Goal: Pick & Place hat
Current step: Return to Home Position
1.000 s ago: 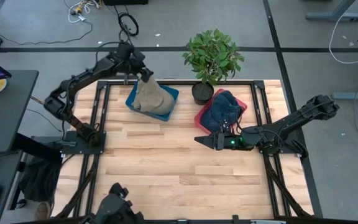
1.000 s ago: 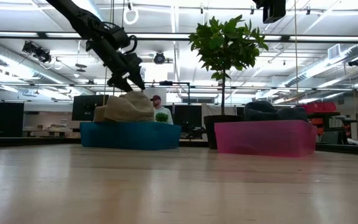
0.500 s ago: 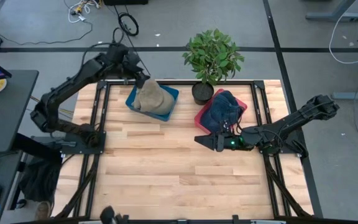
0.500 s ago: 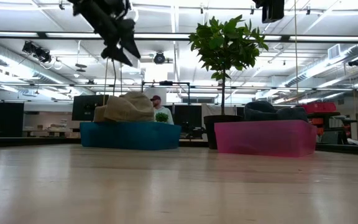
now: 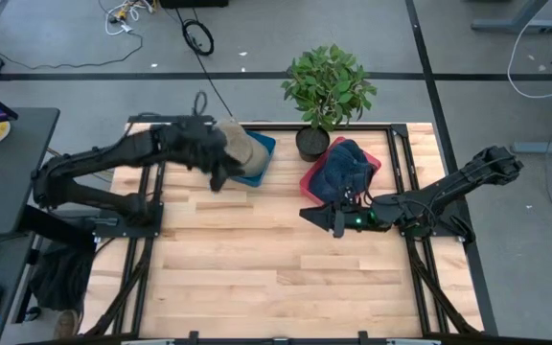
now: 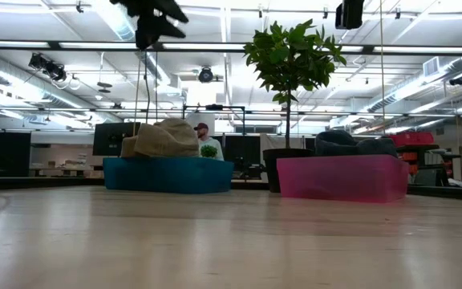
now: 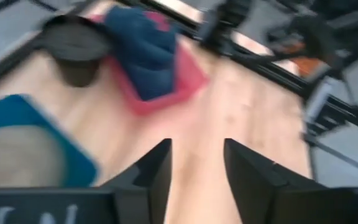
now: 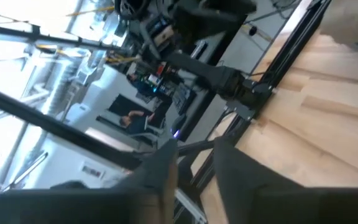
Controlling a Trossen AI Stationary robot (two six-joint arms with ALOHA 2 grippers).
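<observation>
We see a leafy potted plant (image 5: 327, 86) standing at the far edge of the wooden tabletop (image 5: 257, 249). On the grey floor beyond it lie a coiled black cable (image 5: 197, 38) and a tangle of wires (image 5: 126, 11). In the low view a person (image 6: 206, 140) shows far behind the tabletop.

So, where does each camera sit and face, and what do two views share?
High: overhead, facing down; left arm, right arm.
Low: table height, facing level; left arm at top.
Left wrist: on left arm, facing pink bin past own fingers.
Right wrist: on right arm, facing table past own fingers.
Shared: high and low show the brown cap.
</observation>
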